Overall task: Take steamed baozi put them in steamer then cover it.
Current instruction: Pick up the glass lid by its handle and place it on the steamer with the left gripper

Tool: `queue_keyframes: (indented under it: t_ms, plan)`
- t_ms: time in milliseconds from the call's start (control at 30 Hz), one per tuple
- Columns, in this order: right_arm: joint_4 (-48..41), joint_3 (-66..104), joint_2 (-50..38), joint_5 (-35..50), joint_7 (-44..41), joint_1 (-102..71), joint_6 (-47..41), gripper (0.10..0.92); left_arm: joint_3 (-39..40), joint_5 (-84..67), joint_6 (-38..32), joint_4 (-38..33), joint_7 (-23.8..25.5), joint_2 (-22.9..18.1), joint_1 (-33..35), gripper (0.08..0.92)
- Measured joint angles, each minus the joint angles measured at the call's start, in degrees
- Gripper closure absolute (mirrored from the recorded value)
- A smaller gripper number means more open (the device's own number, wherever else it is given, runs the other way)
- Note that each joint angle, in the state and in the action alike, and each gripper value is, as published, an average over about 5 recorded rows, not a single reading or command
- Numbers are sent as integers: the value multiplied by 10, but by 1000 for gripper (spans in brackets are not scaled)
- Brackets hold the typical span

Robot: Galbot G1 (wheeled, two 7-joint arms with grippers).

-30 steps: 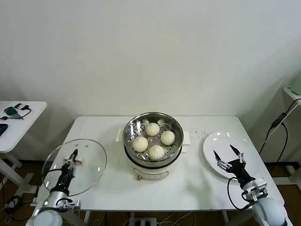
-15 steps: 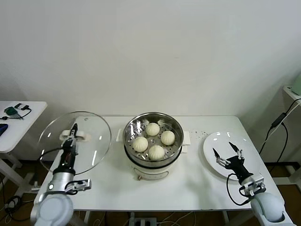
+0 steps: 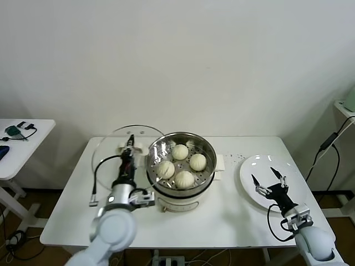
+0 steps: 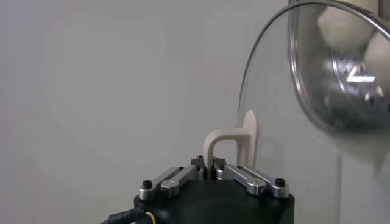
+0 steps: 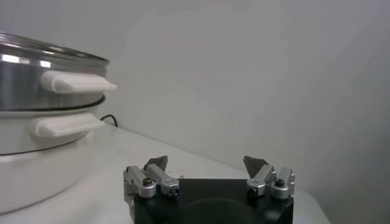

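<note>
left pincer (image 4: 210, 173) clamps cover (image 4: 268, 122) handle

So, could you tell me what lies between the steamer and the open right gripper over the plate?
In the head view, only white table with some small dark specks and the plate's near rim separate the steamer from the right gripper, which hovers open above the plate.

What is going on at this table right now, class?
The left gripper is shut on the white handle of the glass lid, holding it tilted beside the steamer, not yet over it. Four buns already sit on the perforated tray inside the open pot. The right gripper hangs open and idle above the white plate, which lies on the table to the pot's right.
</note>
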Motion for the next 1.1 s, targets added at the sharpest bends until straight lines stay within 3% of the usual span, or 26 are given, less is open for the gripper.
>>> queue_keyframes:
  t_ms: [267,600,1100]
  plan:
    - [-5,13,7,-12,-1,-6,6,203,86,43,30,58,43,-77,-74,850]
    - [-10,22,13,-25,-3,-10,10,203,130,62,34,132,55,-157,-111,850]
    - [-20,25,17,-37,-8,-7,17,203,141,72,33,203,50,-203,-132,850]
